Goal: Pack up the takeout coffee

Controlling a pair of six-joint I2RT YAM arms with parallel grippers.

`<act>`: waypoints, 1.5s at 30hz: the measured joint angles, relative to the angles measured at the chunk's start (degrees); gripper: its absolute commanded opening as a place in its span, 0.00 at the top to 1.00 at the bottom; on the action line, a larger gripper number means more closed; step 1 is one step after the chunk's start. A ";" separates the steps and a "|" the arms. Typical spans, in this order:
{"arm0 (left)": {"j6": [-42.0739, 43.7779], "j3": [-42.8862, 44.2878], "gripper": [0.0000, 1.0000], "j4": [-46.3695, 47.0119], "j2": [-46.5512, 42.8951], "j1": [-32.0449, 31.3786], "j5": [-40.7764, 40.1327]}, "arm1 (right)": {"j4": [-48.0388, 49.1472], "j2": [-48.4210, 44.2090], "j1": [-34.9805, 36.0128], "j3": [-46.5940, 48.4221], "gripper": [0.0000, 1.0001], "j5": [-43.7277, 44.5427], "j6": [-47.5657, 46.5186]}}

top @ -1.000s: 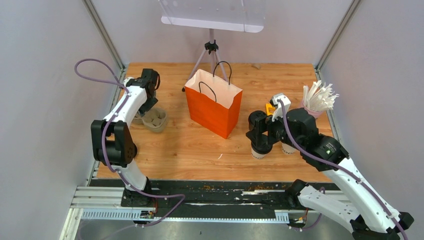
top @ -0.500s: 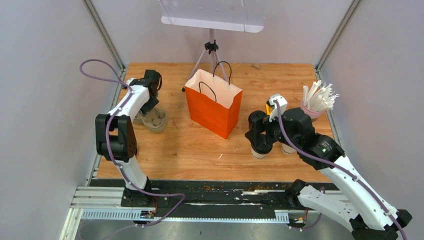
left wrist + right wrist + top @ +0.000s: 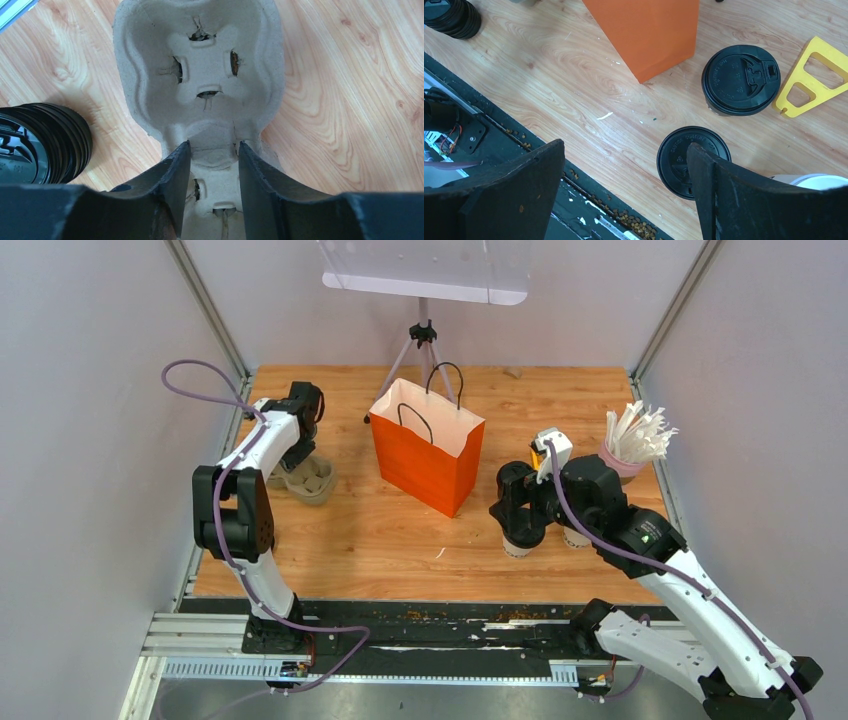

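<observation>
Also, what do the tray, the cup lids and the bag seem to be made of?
The tray looks like moulded paper pulp: matte grey-brown, rough and fibrous, with torn slits. The lids are probably plastic: black, slightly shiny, with crisp embossed detail. The bag seems to be paper: matte orange, with sharp folded edges.

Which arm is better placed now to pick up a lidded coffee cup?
The right arm. Its jaws hang open just above the lidded cups beside the orange bag. The left arm is across the table, jaws around the pulp cup tray.
</observation>
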 measured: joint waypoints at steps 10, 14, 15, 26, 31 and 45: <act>-0.20 0.00 0.51 -0.48 0.13 0.00 -0.37 | 0.00 0.00 0.00 -0.04 0.08 0.00 0.00; -0.26 0.00 0.52 -0.55 0.39 0.00 -0.39 | 0.00 0.00 0.00 -0.24 0.08 0.00 0.00; -0.26 0.00 0.53 -0.55 0.48 0.00 -0.39 | 0.00 0.00 0.00 -0.28 0.08 0.00 0.00; -1.05 0.09 0.69 -1.05 0.74 0.00 -0.63 | 0.00 0.00 0.00 -0.31 0.08 0.00 0.00; -0.59 0.55 0.70 -2.43 0.31 0.02 -0.31 | 0.79 0.00 0.00 -0.68 0.08 0.00 0.04; 4.46 -0.28 0.69 -5.18 -11.65 0.02 -0.59 | 8.63 6.71 0.00 -2.05 0.05 5.92 8.90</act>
